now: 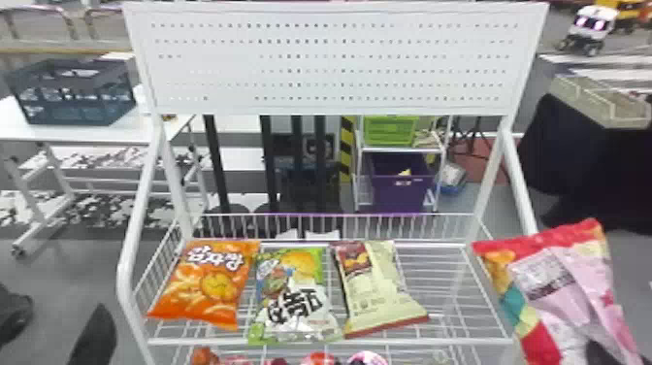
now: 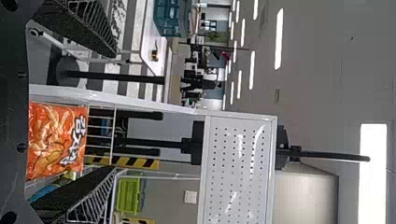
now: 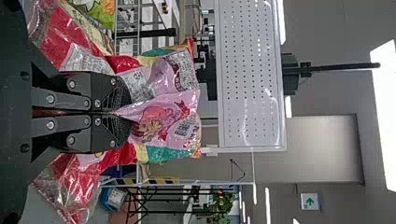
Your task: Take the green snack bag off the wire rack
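green snack bag (image 1: 291,303) lies near the front edge of the wire rack (image 1: 436,341); left gripper (image 2: 114,112), jaws apart, seems free for it, while right gripper (image 3: 127,113) clamps a pink bag (image 3: 163,109) by the right edge, presumably out of the way.

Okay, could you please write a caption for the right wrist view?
The black right gripper pinches a crumpled pink-and-red plastic snack bag, with a white perforated panel beyond.
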`<state>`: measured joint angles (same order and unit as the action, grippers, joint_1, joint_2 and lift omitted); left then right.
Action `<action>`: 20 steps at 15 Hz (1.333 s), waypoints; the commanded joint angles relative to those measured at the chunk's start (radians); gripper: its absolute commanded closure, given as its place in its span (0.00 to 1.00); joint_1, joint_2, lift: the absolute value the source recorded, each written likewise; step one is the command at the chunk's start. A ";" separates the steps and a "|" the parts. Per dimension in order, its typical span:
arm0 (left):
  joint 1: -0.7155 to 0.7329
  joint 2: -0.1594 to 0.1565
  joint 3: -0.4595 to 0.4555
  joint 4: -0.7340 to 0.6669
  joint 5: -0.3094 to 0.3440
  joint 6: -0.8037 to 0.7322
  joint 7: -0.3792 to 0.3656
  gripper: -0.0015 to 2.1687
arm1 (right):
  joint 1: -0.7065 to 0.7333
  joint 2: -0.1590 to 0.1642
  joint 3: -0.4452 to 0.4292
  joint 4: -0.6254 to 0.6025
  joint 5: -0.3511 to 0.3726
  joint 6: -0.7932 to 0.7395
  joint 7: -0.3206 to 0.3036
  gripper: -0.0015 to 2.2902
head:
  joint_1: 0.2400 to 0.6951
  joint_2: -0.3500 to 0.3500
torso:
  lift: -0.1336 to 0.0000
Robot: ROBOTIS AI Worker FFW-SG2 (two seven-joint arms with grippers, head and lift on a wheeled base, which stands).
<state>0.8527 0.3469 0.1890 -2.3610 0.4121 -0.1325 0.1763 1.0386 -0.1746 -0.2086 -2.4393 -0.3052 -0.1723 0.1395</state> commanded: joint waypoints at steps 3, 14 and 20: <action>-0.110 0.046 -0.123 0.060 -0.016 0.024 0.018 0.01 | -0.006 0.003 0.003 0.005 0.001 0.000 0.000 0.98 | 0.57 0.50 | 1.00; -0.877 0.026 -0.795 0.571 -0.022 0.399 0.181 0.04 | -0.009 0.007 0.009 0.005 0.005 0.003 0.000 0.98 | 0.57 0.50 | 1.00; -0.942 0.024 -0.801 0.637 0.011 0.460 0.189 0.04 | -0.008 -0.002 0.008 -0.001 0.001 0.003 0.000 0.98 | 0.57 0.50 | 1.00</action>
<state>-0.0777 0.3697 -0.6146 -1.7360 0.4138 0.3231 0.3640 1.0305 -0.1743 -0.2006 -2.4398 -0.3024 -0.1694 0.1395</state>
